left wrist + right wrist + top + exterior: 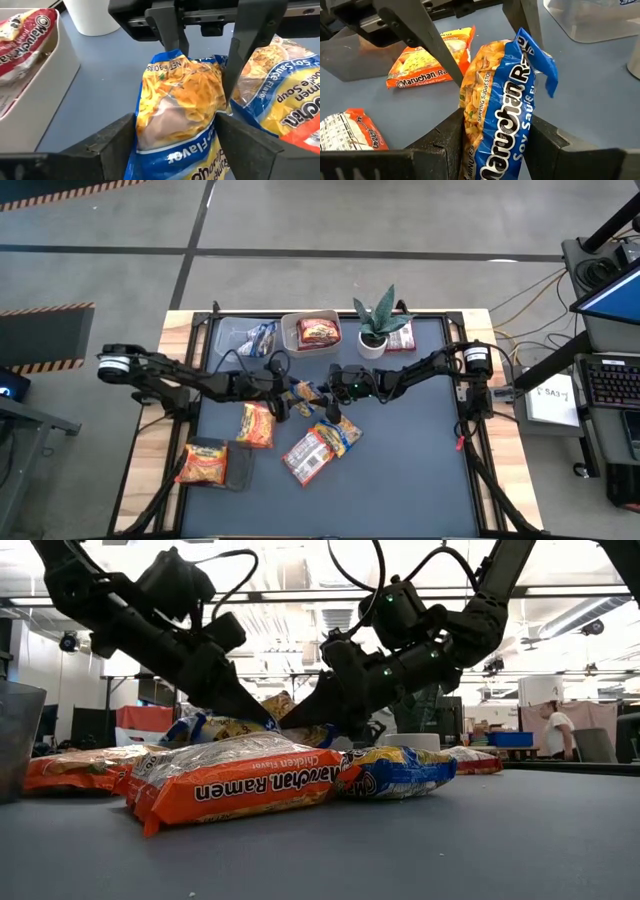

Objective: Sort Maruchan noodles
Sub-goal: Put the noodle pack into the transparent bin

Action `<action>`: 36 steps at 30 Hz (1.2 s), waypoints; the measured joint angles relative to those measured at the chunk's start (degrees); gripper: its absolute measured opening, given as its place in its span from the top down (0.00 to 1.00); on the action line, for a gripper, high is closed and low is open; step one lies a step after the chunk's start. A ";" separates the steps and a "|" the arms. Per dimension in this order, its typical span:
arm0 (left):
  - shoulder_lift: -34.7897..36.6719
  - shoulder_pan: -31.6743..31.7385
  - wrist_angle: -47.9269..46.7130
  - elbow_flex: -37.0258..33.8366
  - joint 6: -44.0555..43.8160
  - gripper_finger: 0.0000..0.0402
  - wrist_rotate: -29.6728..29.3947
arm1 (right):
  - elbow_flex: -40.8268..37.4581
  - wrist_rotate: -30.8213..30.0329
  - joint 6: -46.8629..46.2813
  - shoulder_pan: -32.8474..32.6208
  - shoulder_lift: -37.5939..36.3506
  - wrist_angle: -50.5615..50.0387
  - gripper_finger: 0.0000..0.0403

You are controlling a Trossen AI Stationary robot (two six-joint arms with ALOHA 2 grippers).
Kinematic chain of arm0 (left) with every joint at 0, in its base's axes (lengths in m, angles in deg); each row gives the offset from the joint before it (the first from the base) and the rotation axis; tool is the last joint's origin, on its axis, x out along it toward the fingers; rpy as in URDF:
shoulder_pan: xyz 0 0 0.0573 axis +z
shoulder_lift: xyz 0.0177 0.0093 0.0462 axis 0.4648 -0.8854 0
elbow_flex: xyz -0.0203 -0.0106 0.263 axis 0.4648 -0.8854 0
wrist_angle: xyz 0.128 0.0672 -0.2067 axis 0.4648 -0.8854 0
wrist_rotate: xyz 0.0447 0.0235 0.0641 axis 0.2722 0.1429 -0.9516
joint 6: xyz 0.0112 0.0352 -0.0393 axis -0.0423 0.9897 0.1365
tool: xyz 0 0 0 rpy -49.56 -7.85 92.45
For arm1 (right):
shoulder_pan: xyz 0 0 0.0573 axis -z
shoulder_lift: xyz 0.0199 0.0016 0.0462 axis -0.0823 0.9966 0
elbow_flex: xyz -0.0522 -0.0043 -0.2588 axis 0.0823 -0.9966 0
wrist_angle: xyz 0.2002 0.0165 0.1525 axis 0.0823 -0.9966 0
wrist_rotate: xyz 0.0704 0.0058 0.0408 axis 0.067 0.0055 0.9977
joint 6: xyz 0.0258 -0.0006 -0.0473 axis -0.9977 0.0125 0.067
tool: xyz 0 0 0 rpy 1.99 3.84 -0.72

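We see a crinkly blue-yellow packet (502, 100) clamped in the right gripper (495, 135); the left gripper's (175, 132) jaws stand apart around it, above the grey mat (400, 480).

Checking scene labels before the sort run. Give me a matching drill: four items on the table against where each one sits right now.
Items:
1. blue-yellow packet at mat centre
2. rear-centre dark red packet
3. front-left orange packet
4. plant

Places:
a. lying on the dark grey pad
b. gripped by the right gripper
c. upright in a white pot at the rear of the mat
d. inside a clear tub

Pairs: 1-b, 2-d, 3-a, 4-c
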 joint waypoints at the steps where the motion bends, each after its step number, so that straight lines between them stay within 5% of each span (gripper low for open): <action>1: -0.37 0.00 0.37 0.00 -0.07 0.36 0.25 | 0.00 -0.02 0.03 0.00 0.00 -0.04 0.62; 19: -0.77 0.00 1.07 0.02 -1.76 0.62 4.01 | -0.07 0.09 -1.54 0.00 0.14 -0.09 0.59; 36: -0.15 -0.76 0.64 0.04 -1.84 0.66 4.48 | -0.15 0.59 -1.67 0.22 -5.11 -5.46 0.59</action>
